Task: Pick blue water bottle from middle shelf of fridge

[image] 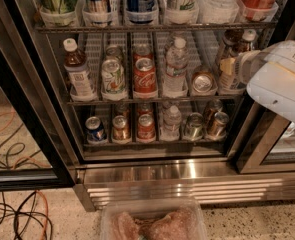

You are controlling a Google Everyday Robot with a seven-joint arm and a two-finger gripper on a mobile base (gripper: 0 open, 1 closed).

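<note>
The fridge (pixel 187 176) stood open to view. The blue water bottle (pixel 246 43), white-capped, stood upright at the far right end of the middle shelf (pixel 152 100). The claw (pixel 228 66) was at that same end of the shelf, just in front of the bottle's lower body and covering it. It appeared to be touching the bottle, though the arm's white housing blocked confirmation. Whether the claw was wide, narrow or holding could not be told. A gold can (pixel 203 82) lay just left of the claw.

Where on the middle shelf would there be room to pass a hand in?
Only above the gold can, between the clear water bottle and the end effector at the right end of the middle shelf. Elsewhere it is packed.
</note>
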